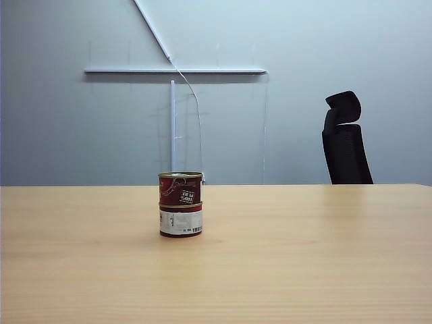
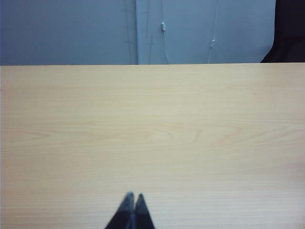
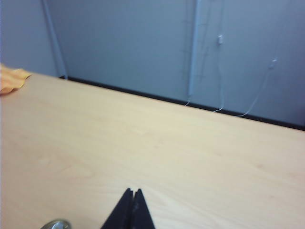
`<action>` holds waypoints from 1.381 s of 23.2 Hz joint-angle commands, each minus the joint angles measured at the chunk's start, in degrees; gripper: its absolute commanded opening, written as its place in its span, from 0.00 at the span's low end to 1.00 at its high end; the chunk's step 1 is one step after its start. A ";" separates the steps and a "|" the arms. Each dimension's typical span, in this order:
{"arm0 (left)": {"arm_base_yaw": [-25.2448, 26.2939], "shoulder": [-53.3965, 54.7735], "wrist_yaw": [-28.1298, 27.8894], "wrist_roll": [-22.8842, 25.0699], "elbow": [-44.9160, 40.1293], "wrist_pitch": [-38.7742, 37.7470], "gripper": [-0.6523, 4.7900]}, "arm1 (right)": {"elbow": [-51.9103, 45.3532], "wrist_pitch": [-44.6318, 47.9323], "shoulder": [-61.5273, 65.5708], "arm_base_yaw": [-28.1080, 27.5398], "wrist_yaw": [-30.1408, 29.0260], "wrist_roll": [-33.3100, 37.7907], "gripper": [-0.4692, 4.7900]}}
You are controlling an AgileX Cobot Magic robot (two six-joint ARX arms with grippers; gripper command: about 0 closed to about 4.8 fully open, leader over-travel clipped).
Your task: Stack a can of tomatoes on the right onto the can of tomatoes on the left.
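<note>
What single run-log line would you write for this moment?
stack: red-labelled tomato can on white-labelled tomato can | left gripper: shut, empty | right gripper: shut, empty | wooden table

A black office chair point(image 1: 345, 138) stands behind the wooden table point(image 1: 304, 256), against a grey wall point(image 1: 67, 121).
</note>
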 commanded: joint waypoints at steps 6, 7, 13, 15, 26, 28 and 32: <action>0.00 0.02 0.04 0.39 0.17 0.57 0.12 | 0.24 0.98 -0.17 0.07 0.79 0.26 0.08; 0.00 0.02 0.07 0.39 0.17 0.59 0.12 | 0.24 1.03 -0.20 0.07 0.83 0.26 0.08; 0.00 0.02 0.07 0.39 0.17 0.59 0.12 | 0.24 1.01 -0.20 0.07 0.70 0.24 0.08; 0.00 0.02 0.04 0.39 0.17 0.59 0.12 | 0.24 1.03 -0.20 0.07 0.72 0.24 0.08; 0.02 0.02 0.07 0.39 0.17 0.59 0.12 | -1.44 -8.87 -11.80 -6.34 0.39 0.22 0.08; -0.04 0.02 0.04 0.39 0.17 0.57 0.12 | -4.15 -8.81 -14.62 -9.64 0.42 0.22 0.08; -0.02 0.02 0.07 0.39 0.17 0.59 0.12 | -13.81 -8.52 -22.23 -16.70 0.39 0.24 0.08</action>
